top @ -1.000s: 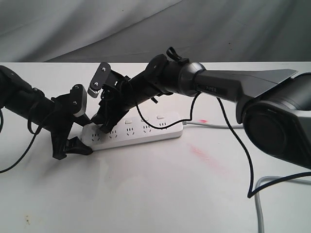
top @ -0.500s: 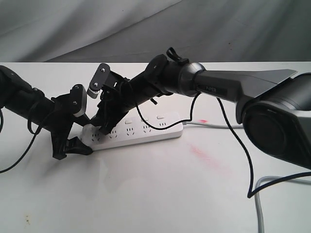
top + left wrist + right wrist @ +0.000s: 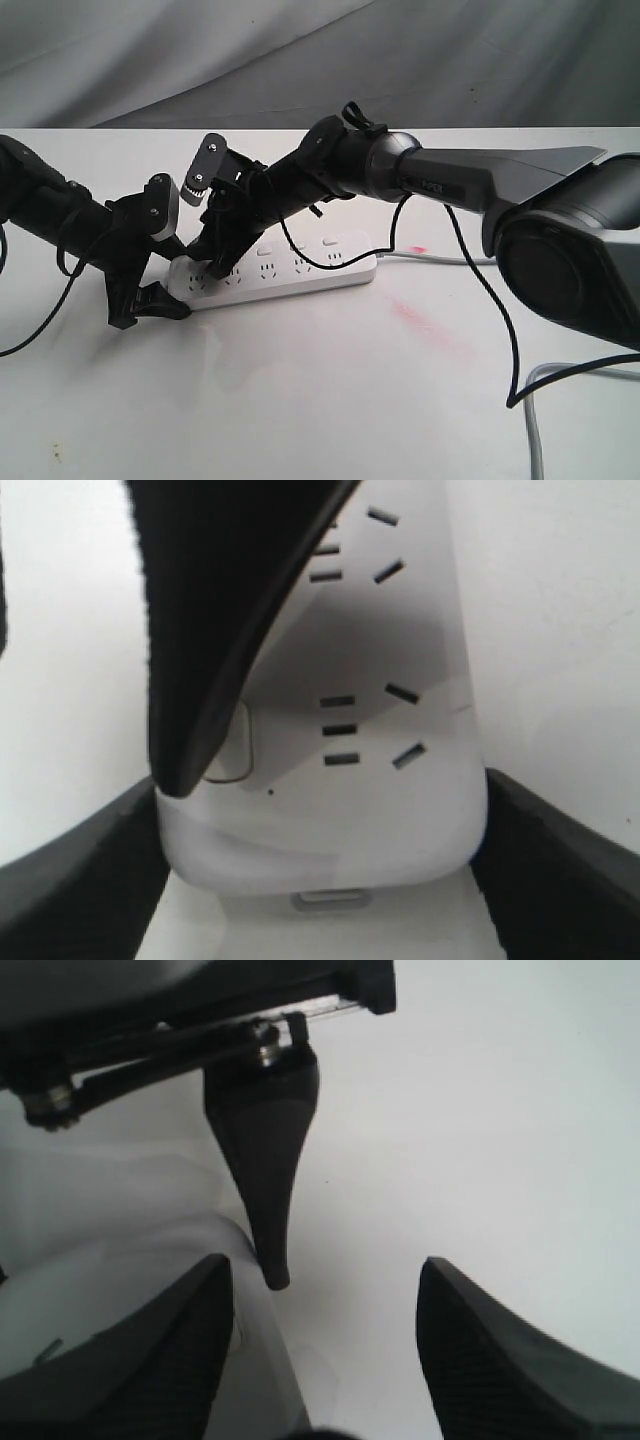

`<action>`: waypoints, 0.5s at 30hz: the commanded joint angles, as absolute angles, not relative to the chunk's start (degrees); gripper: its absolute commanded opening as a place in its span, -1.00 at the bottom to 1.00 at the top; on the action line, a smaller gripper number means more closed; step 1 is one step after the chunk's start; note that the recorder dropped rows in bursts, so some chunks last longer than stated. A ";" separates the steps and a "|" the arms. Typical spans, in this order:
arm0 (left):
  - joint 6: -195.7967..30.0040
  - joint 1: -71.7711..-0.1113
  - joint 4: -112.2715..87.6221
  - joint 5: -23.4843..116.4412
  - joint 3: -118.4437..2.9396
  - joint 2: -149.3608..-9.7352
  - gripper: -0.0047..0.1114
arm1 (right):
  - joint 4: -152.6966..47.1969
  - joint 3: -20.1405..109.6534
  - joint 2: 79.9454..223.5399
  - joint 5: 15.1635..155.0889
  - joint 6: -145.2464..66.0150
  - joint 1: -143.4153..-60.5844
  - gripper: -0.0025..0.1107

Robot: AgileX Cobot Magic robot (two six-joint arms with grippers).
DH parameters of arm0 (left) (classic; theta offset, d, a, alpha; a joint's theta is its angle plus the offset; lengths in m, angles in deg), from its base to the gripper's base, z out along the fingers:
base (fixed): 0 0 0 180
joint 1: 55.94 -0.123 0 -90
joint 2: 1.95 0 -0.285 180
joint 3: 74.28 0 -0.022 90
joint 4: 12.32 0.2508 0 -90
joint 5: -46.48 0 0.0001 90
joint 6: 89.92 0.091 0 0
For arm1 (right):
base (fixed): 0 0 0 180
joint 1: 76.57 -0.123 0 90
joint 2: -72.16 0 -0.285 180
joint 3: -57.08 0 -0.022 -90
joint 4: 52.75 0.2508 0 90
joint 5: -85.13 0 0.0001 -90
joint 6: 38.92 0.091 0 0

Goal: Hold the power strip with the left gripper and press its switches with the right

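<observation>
The white power strip (image 3: 290, 270) lies flat on the white table. My left gripper (image 3: 176, 283) is shut on its left end, and in the left wrist view both black jaws press the strip's (image 3: 400, 810) sides. My right gripper (image 3: 212, 258) reaches across to that same end and stands open. One of its fingers (image 3: 215, 630) comes down over the end switch (image 3: 236, 742); whether it touches I cannot tell. More switches (image 3: 265, 251) run along the strip's far edge. In the right wrist view the right gripper (image 3: 325, 1285) has one finger over the strip (image 3: 120, 1280) and the other over bare table.
The strip's grey cord (image 3: 435, 260) runs right from its far end. A loose black cable (image 3: 500, 330) hangs off the right arm and loops onto the table. A pink smear (image 3: 430, 325) marks the tabletop. A grey cable (image 3: 535, 430) lies at the front right.
The right arm has edged slightly to the left. The right gripper has moved slightly down; the left gripper and the strip stay as they were.
</observation>
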State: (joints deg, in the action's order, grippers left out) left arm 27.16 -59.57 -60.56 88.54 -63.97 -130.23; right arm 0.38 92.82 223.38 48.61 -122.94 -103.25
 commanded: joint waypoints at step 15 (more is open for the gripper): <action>29.05 -59.05 -55.74 86.82 -63.38 -131.29 -0.11 | -4.31 92.24 226.49 46.70 -128.66 -104.06 -0.04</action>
State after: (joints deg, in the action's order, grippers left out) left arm 26.92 -59.57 -60.56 88.65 -63.97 -130.23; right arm -0.80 92.93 224.20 47.80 -127.45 -103.39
